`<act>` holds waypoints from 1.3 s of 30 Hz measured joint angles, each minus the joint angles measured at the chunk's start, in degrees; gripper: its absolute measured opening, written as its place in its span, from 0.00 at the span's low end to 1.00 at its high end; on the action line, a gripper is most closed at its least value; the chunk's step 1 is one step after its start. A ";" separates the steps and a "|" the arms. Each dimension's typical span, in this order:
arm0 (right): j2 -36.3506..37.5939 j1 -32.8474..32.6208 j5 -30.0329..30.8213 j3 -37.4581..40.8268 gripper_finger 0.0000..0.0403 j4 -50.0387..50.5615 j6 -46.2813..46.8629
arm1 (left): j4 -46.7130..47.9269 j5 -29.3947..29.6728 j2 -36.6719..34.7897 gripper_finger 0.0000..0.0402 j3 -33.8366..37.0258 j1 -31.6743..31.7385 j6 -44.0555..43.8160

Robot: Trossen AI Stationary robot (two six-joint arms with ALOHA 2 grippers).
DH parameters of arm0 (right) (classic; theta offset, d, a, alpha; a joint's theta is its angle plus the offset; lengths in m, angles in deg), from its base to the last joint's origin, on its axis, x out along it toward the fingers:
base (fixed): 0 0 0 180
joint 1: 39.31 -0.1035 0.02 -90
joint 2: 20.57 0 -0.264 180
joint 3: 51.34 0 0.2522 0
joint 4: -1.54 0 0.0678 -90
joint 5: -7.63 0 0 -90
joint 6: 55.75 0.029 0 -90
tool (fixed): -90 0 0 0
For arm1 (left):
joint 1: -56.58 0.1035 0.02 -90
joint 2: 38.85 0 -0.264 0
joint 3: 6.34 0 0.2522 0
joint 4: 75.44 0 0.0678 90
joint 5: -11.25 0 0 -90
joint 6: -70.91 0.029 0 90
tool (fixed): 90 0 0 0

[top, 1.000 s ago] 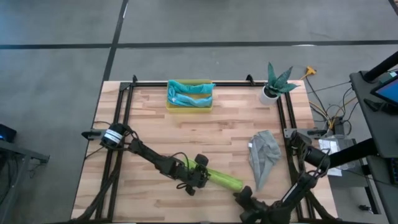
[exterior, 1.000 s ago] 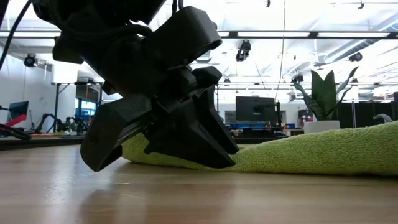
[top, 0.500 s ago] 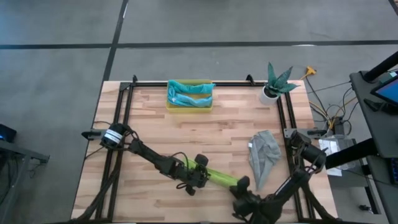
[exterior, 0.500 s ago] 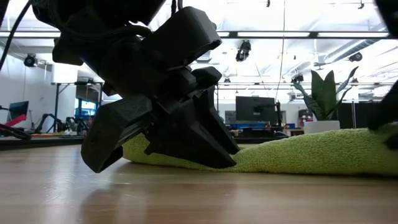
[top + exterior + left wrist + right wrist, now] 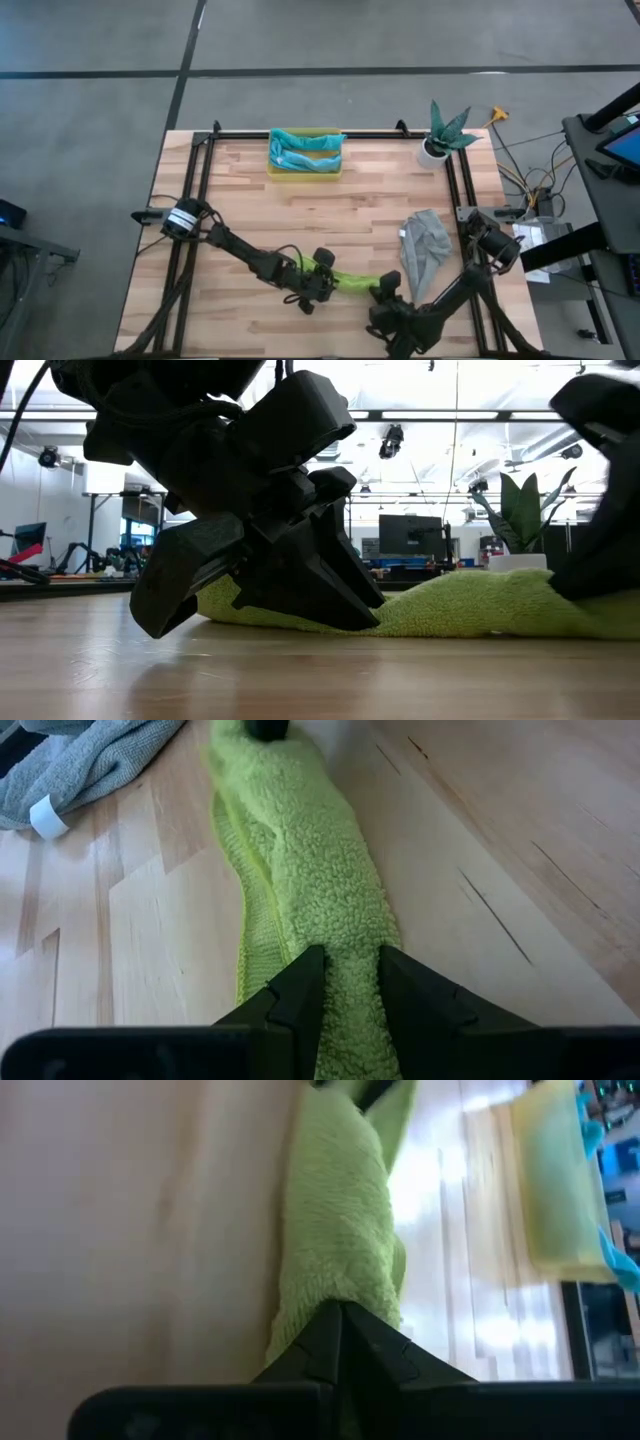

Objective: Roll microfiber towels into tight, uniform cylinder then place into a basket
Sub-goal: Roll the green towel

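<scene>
The lime green towel (image 5: 352, 283) lies as a long rolled strip on the table near its front edge, its underside on the wood. My left gripper (image 5: 348, 965) is shut on its left end and my right gripper (image 5: 338, 1312) is shut on its right end. In the low view the towel (image 5: 470, 605) humps up between them, and my right gripper (image 5: 600, 550) shows dark at the right. A grey towel (image 5: 424, 250) lies crumpled at the right. The yellow basket (image 5: 304, 171) at the far edge holds a teal and a light blue towel. My left gripper pinches the roll's left end (image 5: 345, 935) between its two fingers, which slant down and lie along the roll. The roll stays on the table. My right gripper's shut fingertips (image 5: 322, 1330) are sunk into the roll's right end (image 5: 330, 1285), slanting down along it from the table's right. Cloth bulges on both sides of the tips; how much lies between them I cannot tell. That end rests on the table.
A white pot with a green plant (image 5: 436, 148) stands at the far right corner. A black frame (image 5: 300, 135) runs along the table's far and side edges. Bare wood lies between the roll and the basket.
My right gripper has moved toward the table's left and far edge onto the roll's right end, rolled about its own axis and shut there. The roll's right end has been pushed in, so the strip shows shorter and humps up higher. The left end has stayed put.
</scene>
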 joint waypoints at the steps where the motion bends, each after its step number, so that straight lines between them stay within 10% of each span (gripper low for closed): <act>1: 0.06 0.28 -0.09 0.13 0.02 0.08 0.39 | 0.01 0.01 0.01 0.22 -0.03 -0.06 0.02; 22: 0.49 -7.56 -6.41 -6.86 0.17 14.84 -6.70 | 0.13 -0.02 0.03 0.22 0.04 -0.25 0.02; 39: -1.52 -11.04 0.16 -1.44 0.35 15.46 -37.33 | 0.11 -0.03 0.03 0.22 0.02 -0.27 0.02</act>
